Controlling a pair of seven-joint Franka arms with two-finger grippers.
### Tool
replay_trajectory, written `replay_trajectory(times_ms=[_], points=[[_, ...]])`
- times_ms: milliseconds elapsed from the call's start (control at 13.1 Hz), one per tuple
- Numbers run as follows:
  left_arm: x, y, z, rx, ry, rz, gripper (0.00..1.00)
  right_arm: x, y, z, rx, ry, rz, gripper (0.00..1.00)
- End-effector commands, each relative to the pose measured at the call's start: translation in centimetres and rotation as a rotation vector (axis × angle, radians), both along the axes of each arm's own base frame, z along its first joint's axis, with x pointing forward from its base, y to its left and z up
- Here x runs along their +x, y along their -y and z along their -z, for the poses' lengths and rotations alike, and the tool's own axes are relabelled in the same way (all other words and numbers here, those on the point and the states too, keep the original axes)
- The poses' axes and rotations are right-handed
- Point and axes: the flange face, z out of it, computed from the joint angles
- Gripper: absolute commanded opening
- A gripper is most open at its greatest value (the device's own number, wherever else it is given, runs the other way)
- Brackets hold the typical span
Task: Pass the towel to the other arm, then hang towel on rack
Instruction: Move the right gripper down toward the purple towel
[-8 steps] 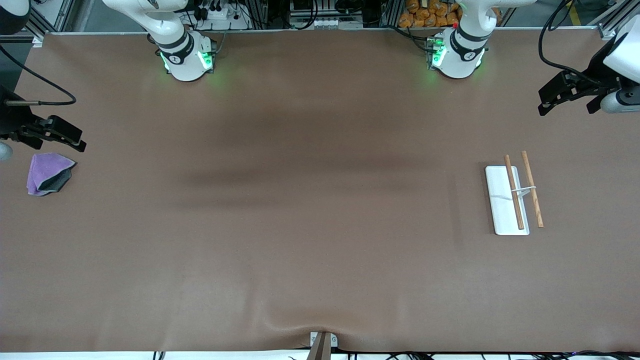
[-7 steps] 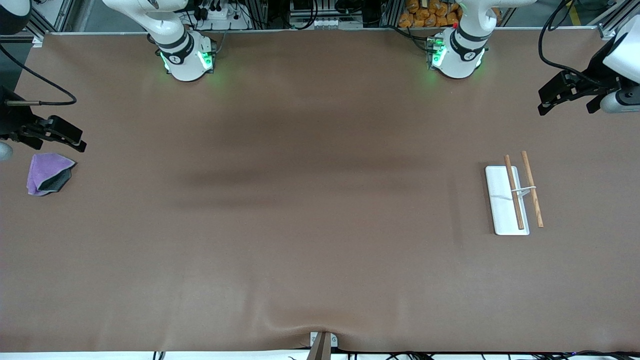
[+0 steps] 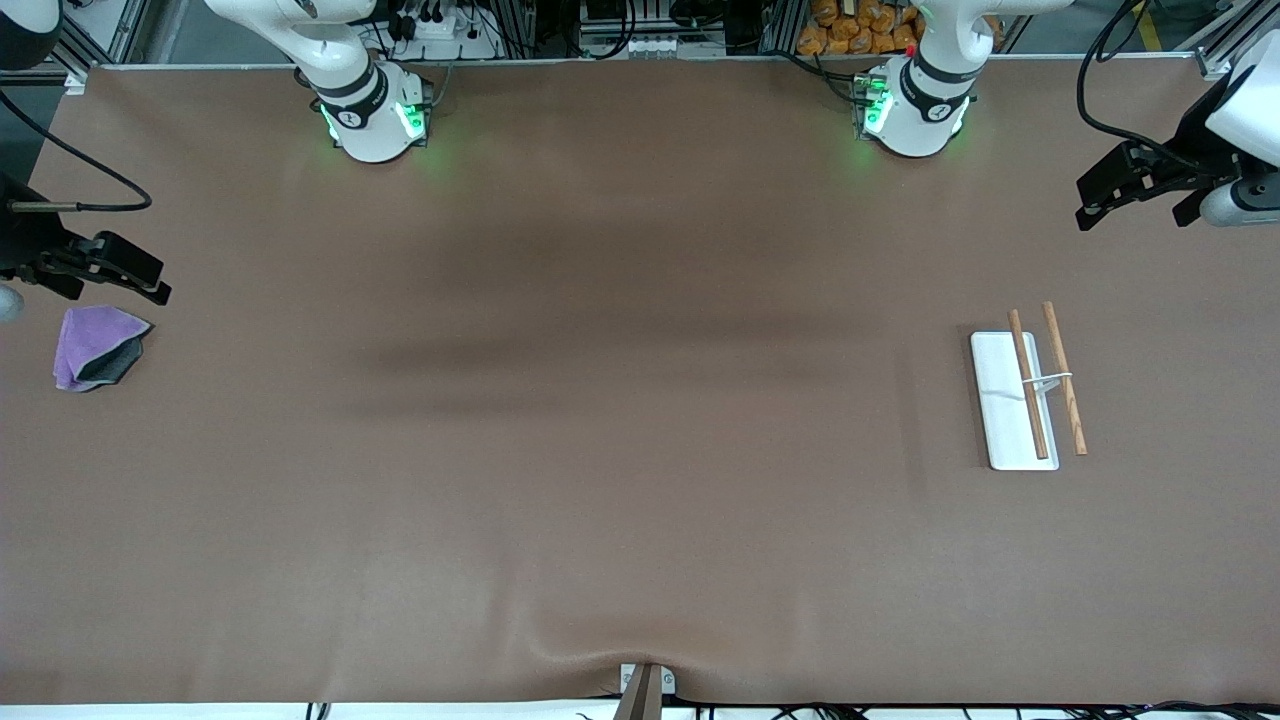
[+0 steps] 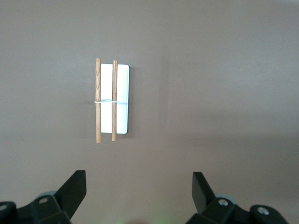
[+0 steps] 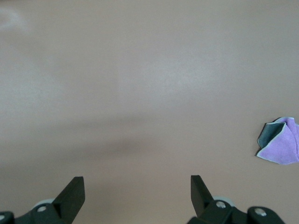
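Note:
A folded purple towel with a dark grey underside lies on the brown table at the right arm's end; it also shows in the right wrist view. My right gripper hangs open and empty in the air high over the table, clear of the towel. The rack, a white flat base with two brown wooden rods and a thin white crosspiece, stands toward the left arm's end and shows in the left wrist view. High over the table top at that end, my left gripper is up in the air, open and empty.
The brown table mat lies bare between towel and rack. Both arm bases stand along the table edge farthest from the front camera. A small bracket sits at the edge nearest that camera.

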Motion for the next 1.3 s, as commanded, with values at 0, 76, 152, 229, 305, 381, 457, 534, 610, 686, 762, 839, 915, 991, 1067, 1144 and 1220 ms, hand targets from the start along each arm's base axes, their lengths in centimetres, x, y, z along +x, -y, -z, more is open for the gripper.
replay_trajectory(times_ms=[0, 76, 152, 229, 305, 381, 457, 534, 610, 686, 762, 839, 915, 991, 1067, 1144, 1220], points=[[-0.2, 0.0, -0.4, -0.008, -0.014, 0.013, 1.00, 0.3, 0.6, -0.2, -0.007, 0.002, 0.003, 1.00], [-0.3, 0.1, -0.3, -0.008, -0.025, 0.007, 1.00, 0.3, 0.6, -0.2, -0.006, 0.002, 0.003, 1.00], [-0.3, 0.2, -0.3, -0.011, -0.028, 0.007, 1.00, 0.3, 0.6, -0.1, -0.006, -0.001, 0.003, 1.00], [-0.3, 0.3, -0.2, -0.011, -0.030, 0.008, 1.00, 0.4, 0.8, 0.1, -0.007, -0.004, 0.008, 1.00], [-0.3, 0.2, -0.1, -0.012, -0.032, 0.007, 1.00, 0.4, 0.9, 0.0, -0.007, -0.002, 0.011, 1.00], [-0.3, 0.2, -0.1, -0.012, -0.032, 0.007, 1.00, 0.4, 1.4, 0.0, -0.008, -0.002, 0.028, 1.00], [-0.3, 0.2, 0.0, -0.012, -0.033, 0.007, 1.00, 0.5, 2.0, 0.3, -0.007, -0.007, 0.038, 1.00], [-0.3, 0.2, 0.1, -0.012, -0.035, 0.007, 1.00, 1.5, 2.8, 2.1, -0.011, -0.033, 0.052, 1.00], [-0.3, 0.3, 0.2, -0.013, -0.038, 0.007, 1.00, 1.6, 3.1, 2.5, -0.013, -0.042, 0.050, 1.00], [-0.3, 0.2, 0.4, -0.013, -0.041, 0.005, 1.00, 1.6, 3.3, 2.6, -0.024, -0.047, 0.052, 1.00], [-0.2, 0.0, 0.5, -0.013, -0.043, 0.002, 1.00, 1.8, 3.6, 3.3, -0.048, -0.060, 0.056, 1.00], [-0.2, 0.0, 0.6, -0.013, -0.041, 0.002, 1.00, 2.3, 3.9, 4.4, -0.076, -0.082, 0.053, 1.00], [0.0, 0.0, 1.1, -0.014, -0.047, 0.002, 1.00, 2.6, 4.3, 5.8, -0.106, -0.111, 0.043, 1.00], [0.1, 0.1, 1.5, -0.014, -0.043, 0.004, 1.00, 3.1, 4.8, 6.9, -0.125, -0.130, 0.045, 1.00], [0.2, 0.2, 1.9, -0.014, -0.044, 0.005, 1.00, 3.1, 5.2, 7.4, -0.126, -0.142, 0.054, 1.00], [0.2, 0.5, 2.1, -0.026, -0.049, 0.006, 1.00, 3.3, 5.7, 8.1, -0.125, -0.153, 0.058, 1.00], [0.3, 0.6, 2.3, -0.044, -0.054, 0.004, 1.00, 3.7, 5.9, 9.6, -0.123, -0.182, 0.058, 1.00]])
